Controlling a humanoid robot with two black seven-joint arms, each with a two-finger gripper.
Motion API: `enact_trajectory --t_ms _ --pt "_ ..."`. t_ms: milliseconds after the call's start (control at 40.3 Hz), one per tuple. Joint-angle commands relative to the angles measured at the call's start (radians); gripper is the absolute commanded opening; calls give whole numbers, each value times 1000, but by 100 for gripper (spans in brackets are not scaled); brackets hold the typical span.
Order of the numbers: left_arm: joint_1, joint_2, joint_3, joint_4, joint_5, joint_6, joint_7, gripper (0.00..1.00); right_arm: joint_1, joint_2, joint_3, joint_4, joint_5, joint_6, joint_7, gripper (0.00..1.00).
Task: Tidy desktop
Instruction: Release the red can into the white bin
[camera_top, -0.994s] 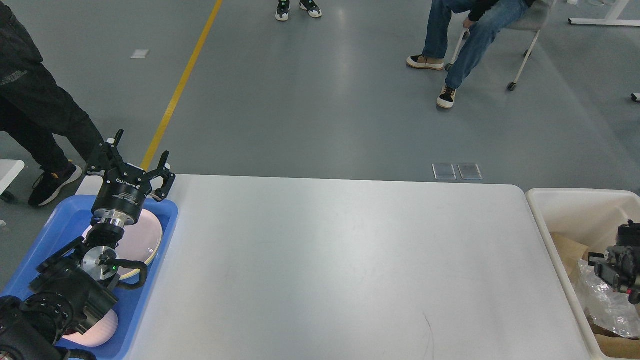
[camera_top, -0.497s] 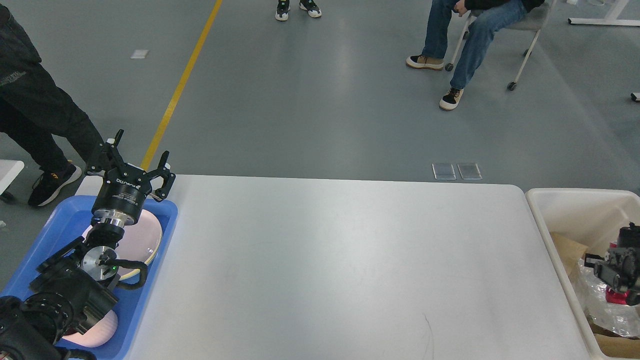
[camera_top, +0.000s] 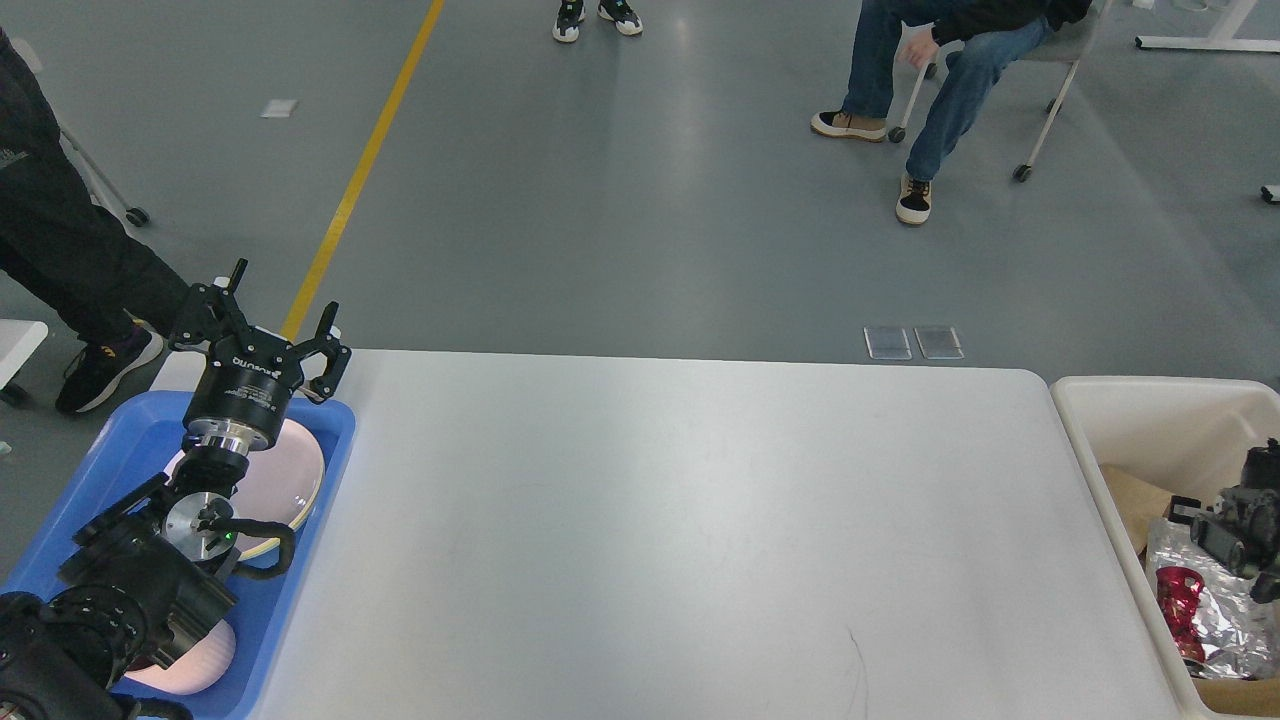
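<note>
The desktop (camera_top: 700, 520) is a large white table top with rounded corners, and its surface is bare. My left gripper (camera_top: 282, 305) is open and empty. It points up and away over the far end of a blue tray (camera_top: 130, 430) at the table's left side. My right gripper (camera_top: 1240, 525) is at the right edge of the view, over a cream bin (camera_top: 1150, 400). It is dark and partly cut off, so I cannot tell how its fingers stand.
The blue tray holds a pink plate (camera_top: 300, 470) under my left arm and another pink plate (camera_top: 195, 665) near the front. The bin holds cardboard (camera_top: 1135, 500), crumpled foil (camera_top: 1225, 615) and a red item (camera_top: 1180, 595). People stand and sit on the floor beyond the table.
My right gripper has shifted slightly right and up over the bin. A red item has come into view in the bin and now lies lower left of the gripper. The left arm has not moved.
</note>
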Motion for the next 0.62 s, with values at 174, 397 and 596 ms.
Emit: enact_trajectory --t_ms 174,397,596 --pt "0 0 0 0 0 0 -2 96 276 -147 50 88 211 20 0 100" --pt "0 0 0 0 0 0 0 96 540 -240 50 272 361 37 0 100" --pt "0 0 0 0 0 0 0 96 754 -246 64 316 601 235 -2 100"
